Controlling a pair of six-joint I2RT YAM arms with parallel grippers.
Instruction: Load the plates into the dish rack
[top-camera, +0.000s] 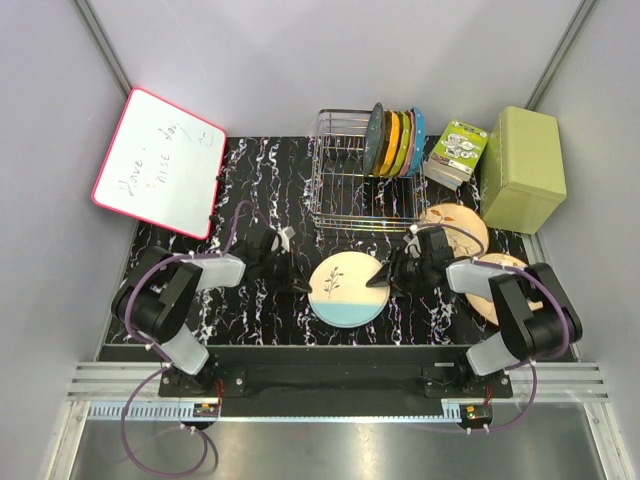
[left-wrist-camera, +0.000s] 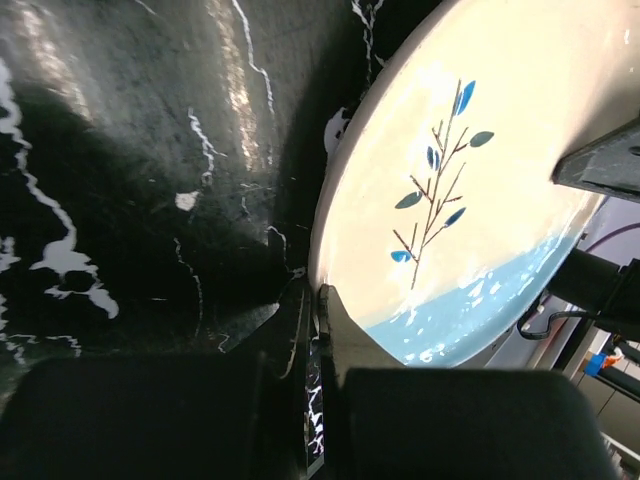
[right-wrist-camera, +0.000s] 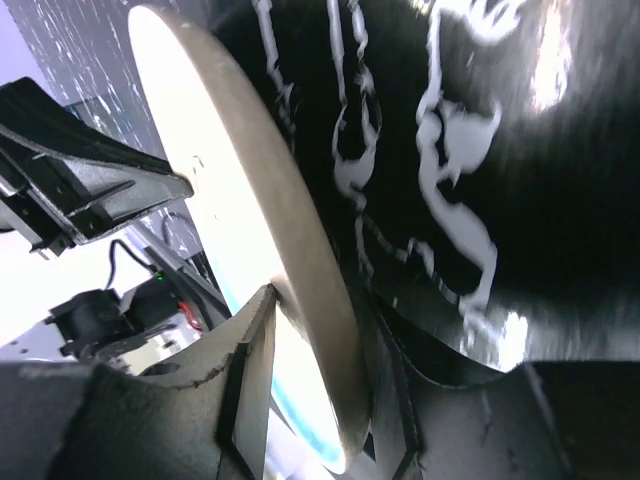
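Note:
The cream plate with a light-blue half (top-camera: 346, 290) lies in the middle of the table between both grippers. My right gripper (top-camera: 381, 277) is closing on its right rim; in the right wrist view the rim (right-wrist-camera: 300, 260) stands between my fingers (right-wrist-camera: 320, 345). My left gripper (top-camera: 298, 283) is shut on the plate's left rim. The teal plate (top-camera: 373, 138) stands in the silver wire dish rack (top-camera: 345, 195). Two peach plates (top-camera: 455, 222) (top-camera: 503, 287) lie at the right, partly under my right arm.
Several small bright plates (top-camera: 402, 142) stand in the rack beside the teal one. An olive-green box (top-camera: 522, 168) and a small printed pack (top-camera: 458, 150) sit at the back right. A pink-framed whiteboard (top-camera: 160, 175) leans at the back left.

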